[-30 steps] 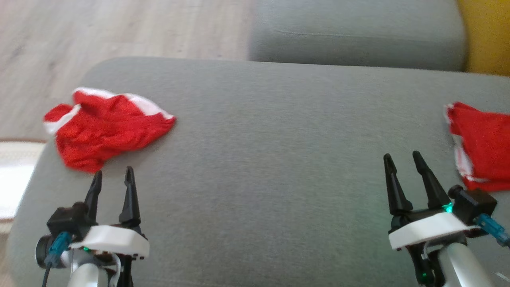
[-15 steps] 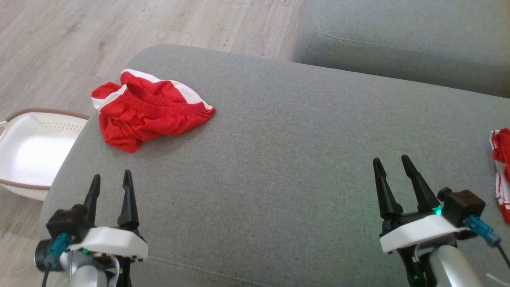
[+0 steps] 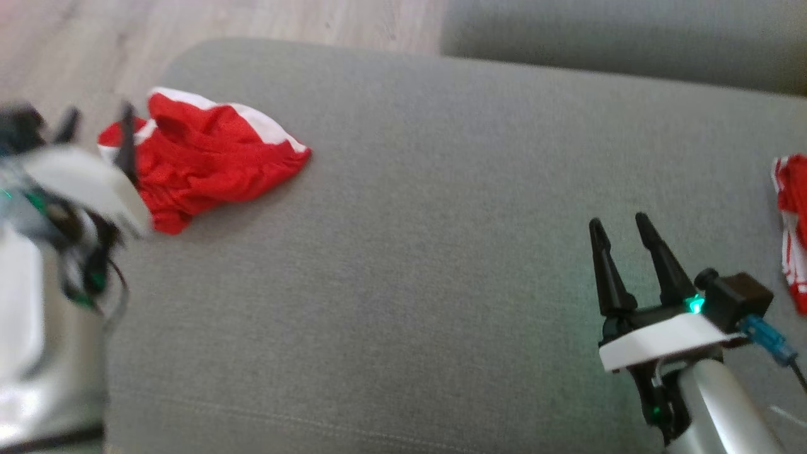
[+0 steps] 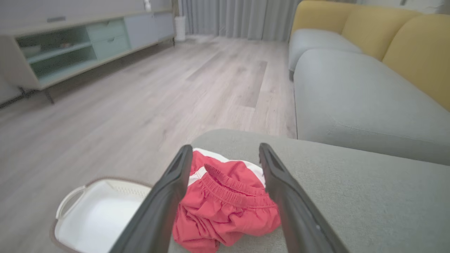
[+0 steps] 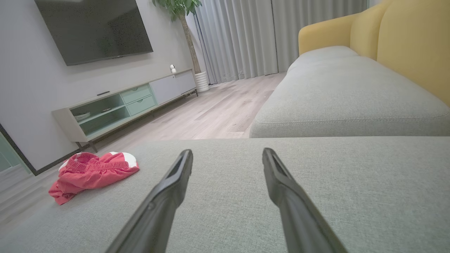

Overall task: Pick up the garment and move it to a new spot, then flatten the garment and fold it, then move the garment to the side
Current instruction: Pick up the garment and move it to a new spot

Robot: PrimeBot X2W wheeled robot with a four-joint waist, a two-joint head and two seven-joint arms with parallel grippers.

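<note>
Crumpled red shorts with white side stripes [image 3: 208,161] lie near the far left corner of the grey ottoman [image 3: 416,252]. The garment [image 4: 225,202] also sits between my left fingers in the left wrist view and far off at the left [image 5: 93,170] in the right wrist view. My left gripper [image 3: 98,120], blurred, stands open above the ottoman's left edge, right beside the shorts. My left gripper [image 4: 225,158] holds nothing. My right gripper [image 3: 621,227] is open over bare cushion at the lower right; the same gripper [image 5: 226,154] has nothing between its fingers.
A second red and white garment [image 3: 791,227] lies at the ottoman's right edge. A white basket [image 4: 95,214] stands on the wood floor left of the ottoman. A grey sofa seat [image 3: 618,44] lies beyond, with yellow backrests [image 5: 407,38].
My left arm has risen and swung forward to the left, up beside the red shorts. The camera has shifted. The right gripper stays open and almost still.
</note>
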